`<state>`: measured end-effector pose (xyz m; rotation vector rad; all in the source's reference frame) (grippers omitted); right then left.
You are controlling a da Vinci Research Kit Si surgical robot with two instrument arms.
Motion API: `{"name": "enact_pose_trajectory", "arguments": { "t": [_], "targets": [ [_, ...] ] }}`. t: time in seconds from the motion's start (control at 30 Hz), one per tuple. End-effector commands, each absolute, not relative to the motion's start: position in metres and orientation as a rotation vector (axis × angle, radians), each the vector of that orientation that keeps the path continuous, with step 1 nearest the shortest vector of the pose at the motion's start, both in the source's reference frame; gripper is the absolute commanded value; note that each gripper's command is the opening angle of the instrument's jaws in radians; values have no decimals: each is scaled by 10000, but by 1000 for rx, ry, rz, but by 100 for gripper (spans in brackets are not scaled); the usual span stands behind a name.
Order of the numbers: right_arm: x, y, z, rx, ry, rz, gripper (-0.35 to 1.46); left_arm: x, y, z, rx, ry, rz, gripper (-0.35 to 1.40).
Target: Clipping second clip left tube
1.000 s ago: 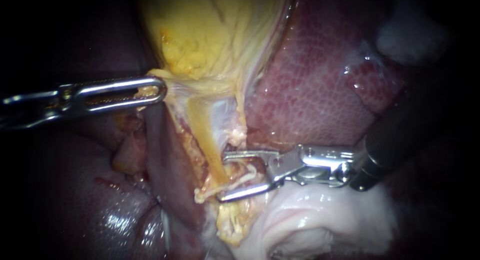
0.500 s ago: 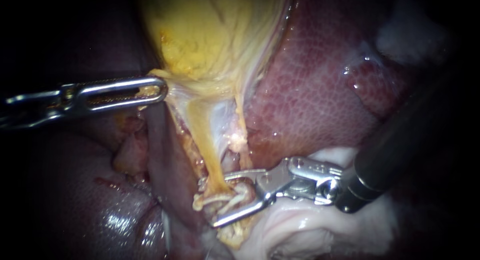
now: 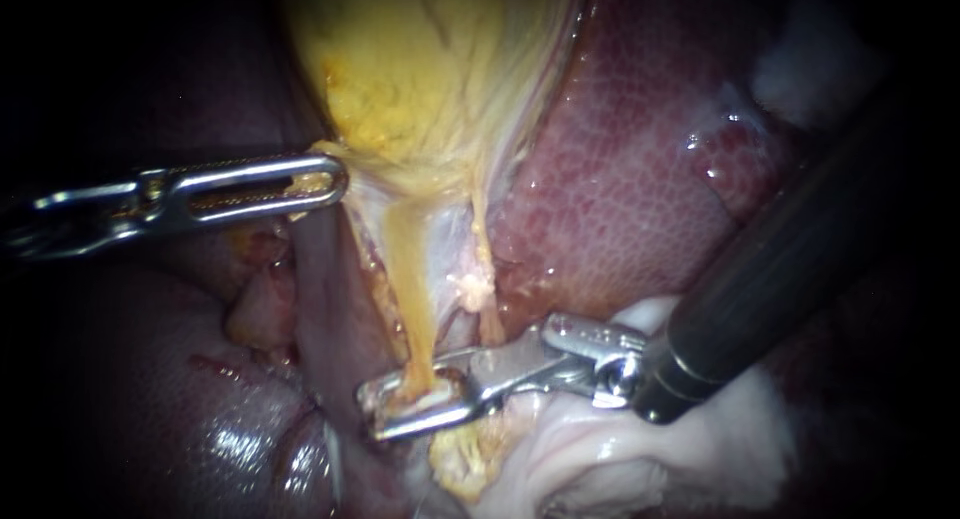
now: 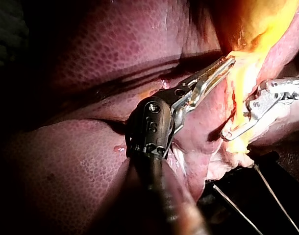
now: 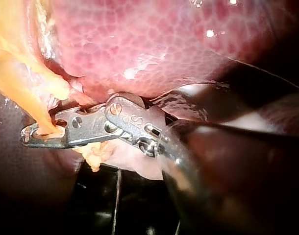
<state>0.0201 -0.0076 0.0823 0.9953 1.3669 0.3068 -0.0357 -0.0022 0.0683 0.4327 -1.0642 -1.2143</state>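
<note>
Our left instrument [image 3: 325, 182] clamps the gallbladder [image 3: 430, 69] at its neck, apparently tensioning the left tube [image 3: 410, 274] below the gallbladder, where our right instrument [image 3: 390, 409], jaws closed around it, can clip.

The liver [image 5: 154, 39] lies on a dark surface [image 5: 139, 210].

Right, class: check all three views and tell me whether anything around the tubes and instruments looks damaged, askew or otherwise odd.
Nothing stands out. The right instrument has its jaws closed across the left tube, and the left instrument grips the gallbladder at its edge. Frayed yellow tissue hangs below the jaws; no tear or spill shows.
</note>
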Motion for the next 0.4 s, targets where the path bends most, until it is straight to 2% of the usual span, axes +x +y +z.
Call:
{"name": "enact_pose_trajectory", "arguments": {
  "t": [0.03,0.37,0.4],
  "targets": [
    [201,-77,822,995,1368,305,-35,-357,-22,683,433,-1065,-1215,-35],
    [201,-76,819,997,1369,305,-35,-357,-24,680,435,-1066,-1214,-35],
    [200,-75,819,995,1369,308,-29,-357,-24,680,435,-1066,-1214,-35]
  ]
}}
